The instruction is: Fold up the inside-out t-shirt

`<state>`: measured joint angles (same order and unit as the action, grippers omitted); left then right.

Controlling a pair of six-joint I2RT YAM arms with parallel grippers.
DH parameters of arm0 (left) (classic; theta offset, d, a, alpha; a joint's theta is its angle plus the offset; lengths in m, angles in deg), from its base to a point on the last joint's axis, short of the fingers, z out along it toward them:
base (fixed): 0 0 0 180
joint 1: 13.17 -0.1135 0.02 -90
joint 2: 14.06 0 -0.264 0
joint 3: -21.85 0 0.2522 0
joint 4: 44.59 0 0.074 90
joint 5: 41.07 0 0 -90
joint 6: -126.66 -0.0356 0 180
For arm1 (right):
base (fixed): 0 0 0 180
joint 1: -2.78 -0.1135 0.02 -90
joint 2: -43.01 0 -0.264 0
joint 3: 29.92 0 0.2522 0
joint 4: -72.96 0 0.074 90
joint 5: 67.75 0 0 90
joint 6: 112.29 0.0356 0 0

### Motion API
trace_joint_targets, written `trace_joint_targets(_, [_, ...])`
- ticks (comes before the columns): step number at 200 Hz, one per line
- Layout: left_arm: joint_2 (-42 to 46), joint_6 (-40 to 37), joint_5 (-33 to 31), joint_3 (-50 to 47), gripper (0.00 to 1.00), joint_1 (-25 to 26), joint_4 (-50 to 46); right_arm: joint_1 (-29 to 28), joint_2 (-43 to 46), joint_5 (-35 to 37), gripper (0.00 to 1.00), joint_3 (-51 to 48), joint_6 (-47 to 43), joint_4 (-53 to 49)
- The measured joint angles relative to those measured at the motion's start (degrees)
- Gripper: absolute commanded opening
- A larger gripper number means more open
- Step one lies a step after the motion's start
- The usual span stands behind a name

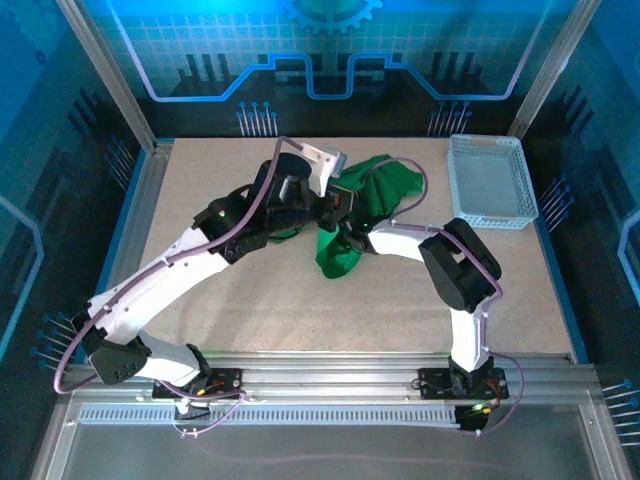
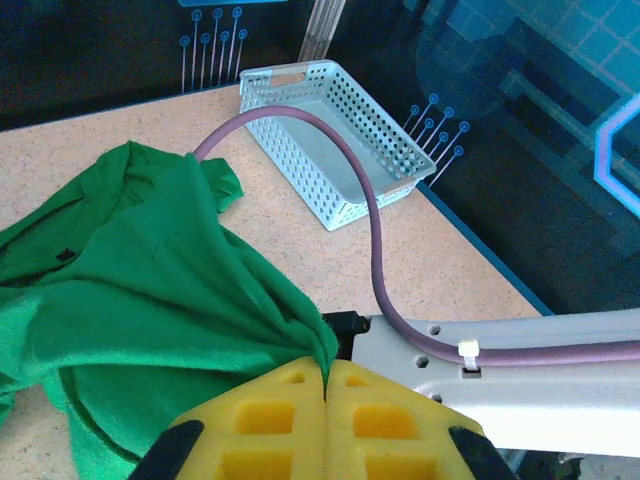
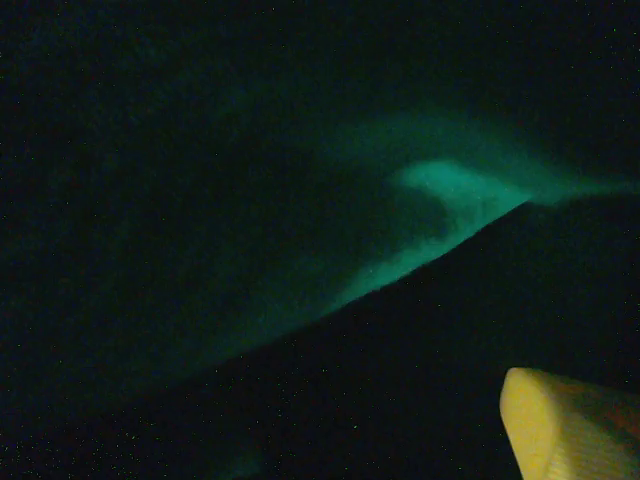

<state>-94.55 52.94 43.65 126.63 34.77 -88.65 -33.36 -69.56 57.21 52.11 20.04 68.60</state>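
Jaws of my left gripper (image 2: 326,378) are pinching shut on the bunched green t-shirt (image 2: 150,290), which is hanging over mid table (image 1: 250,310). My right gripper (image 1: 345,230) is sitting buried in cloth, and its jaws are open.

A dim green t-shirt (image 3: 450,195) fold glows in near darkness; one yellow claw fingertip (image 3: 565,425) sits below it.

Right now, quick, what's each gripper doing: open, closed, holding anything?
Left gripper: closed, pinching the green t-shirt.
Right gripper: open, holding nothing; dark view, a yellow fingertip amid green cloth.
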Motion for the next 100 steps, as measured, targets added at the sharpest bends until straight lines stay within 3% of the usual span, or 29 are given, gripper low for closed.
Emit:
trace_joint_targets(47, [1.64,-1.81,-2.6,-0.02,0.0,0.22,-0.28,2.21,4.81,-7.02,0.89,-9.11,-4.57,6.67])
trace_joint_targets(100, [3.37,-2.29,-0.74,-0.87,0.0,0.74,1.07,5.97,4.74,-9.97,0.89,-7.54,-3.96,5.38])
